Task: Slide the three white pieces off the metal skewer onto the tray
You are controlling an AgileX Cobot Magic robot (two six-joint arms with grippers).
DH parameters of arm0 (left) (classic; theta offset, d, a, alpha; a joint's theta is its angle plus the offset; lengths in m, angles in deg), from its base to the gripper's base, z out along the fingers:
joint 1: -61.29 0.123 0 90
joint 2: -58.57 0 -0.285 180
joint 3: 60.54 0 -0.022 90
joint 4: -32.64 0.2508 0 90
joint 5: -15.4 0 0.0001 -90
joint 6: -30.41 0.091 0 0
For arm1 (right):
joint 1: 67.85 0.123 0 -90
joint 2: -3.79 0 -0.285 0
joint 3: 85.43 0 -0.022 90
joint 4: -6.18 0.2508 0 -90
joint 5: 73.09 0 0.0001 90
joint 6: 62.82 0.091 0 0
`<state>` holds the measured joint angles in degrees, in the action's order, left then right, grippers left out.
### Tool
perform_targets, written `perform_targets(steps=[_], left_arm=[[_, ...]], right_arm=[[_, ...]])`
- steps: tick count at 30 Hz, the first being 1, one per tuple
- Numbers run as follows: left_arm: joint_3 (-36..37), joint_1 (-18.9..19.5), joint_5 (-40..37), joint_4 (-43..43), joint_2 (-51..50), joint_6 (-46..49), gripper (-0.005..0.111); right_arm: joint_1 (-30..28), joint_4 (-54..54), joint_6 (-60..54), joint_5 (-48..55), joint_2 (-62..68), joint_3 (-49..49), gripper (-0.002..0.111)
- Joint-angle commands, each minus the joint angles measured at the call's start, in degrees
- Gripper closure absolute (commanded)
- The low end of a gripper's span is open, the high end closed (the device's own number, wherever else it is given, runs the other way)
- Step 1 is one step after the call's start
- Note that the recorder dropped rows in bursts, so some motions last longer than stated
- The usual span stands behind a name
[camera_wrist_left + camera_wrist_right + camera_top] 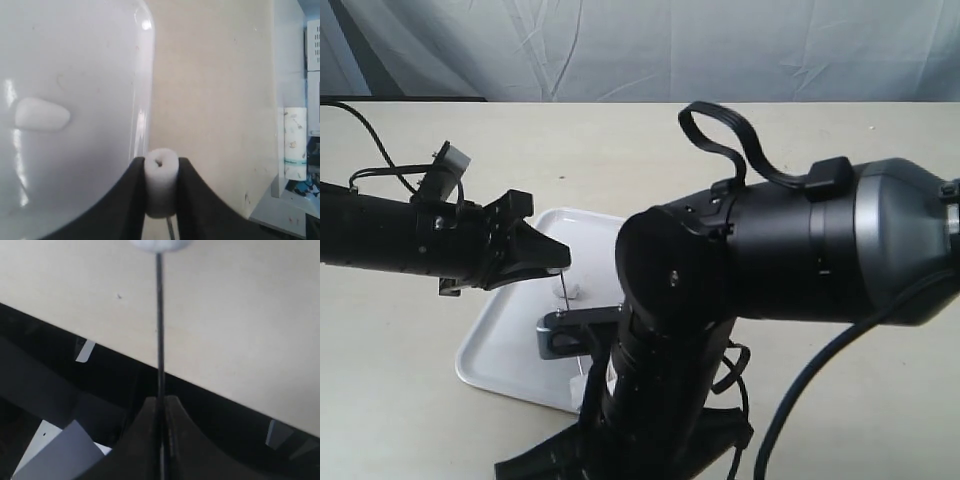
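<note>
My left gripper (161, 162) is shut on a white piece (161, 186). The piece shows a small hole in its upper end, and the metal skewer (171, 231) comes out of its other end. A second white piece (42, 114) lies loose on the tray (80, 55). My right gripper (160, 399) is shut on the skewer (159, 330), which runs out to a white piece (160, 244) at its far end. In the exterior view the left gripper (558, 262) hovers over the tray (505, 345), with a piece (575, 293) below it. The right arm (770, 250) hides its own gripper there.
The beige table (410, 380) spreads around the tray. A grey curtain (640, 45) hangs behind it. Beyond the table's edge stand a paper roll (295, 145) and white furniture. The dark floor (60, 370) lies below the table edge in the right wrist view.
</note>
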<state>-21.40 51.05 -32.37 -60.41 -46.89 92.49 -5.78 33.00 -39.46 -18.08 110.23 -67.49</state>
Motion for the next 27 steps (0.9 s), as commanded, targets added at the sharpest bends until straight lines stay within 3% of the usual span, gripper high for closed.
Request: perform_targets(steps=[1, 7, 11, 16, 19, 27], left_arm=[[-0.89, -0.19, 3.11, -1.45, 0.05, -0.34, 0.087], [-0.89, -0.06, 3.00, -1.45, 0.05, -0.41, 0.086], [-0.89, -0.08, 2.89, -0.11, 0.05, -1.86, 0.086], [-0.89, -0.08, 0.32, 2.65, 0.05, -3.22, 0.069], [-0.89, -0.08, -2.87, 2.65, 0.05, -3.06, 0.062], [-0.89, -0.31, -9.01, 4.45, 0.05, -3.16, 0.061]], right_arm=[[1.37, 0.22, 0.63, 4.74, -0.08, 0.13, 0.109], [1.37, -1.79, 2.38, 10.85, -0.08, 0.13, 0.109], [1.37, -9.22, 6.92, 10.18, -0.08, 0.13, 0.109], [1.22, -17.79, 11.83, 5.03, 0.19, 0.13, 0.109], [1.22, -17.42, 11.83, 1.22, 1.45, 0.13, 0.109], [-2.81, -11.89, 6.62, -6.34, 6.40, -1.54, 0.109]])
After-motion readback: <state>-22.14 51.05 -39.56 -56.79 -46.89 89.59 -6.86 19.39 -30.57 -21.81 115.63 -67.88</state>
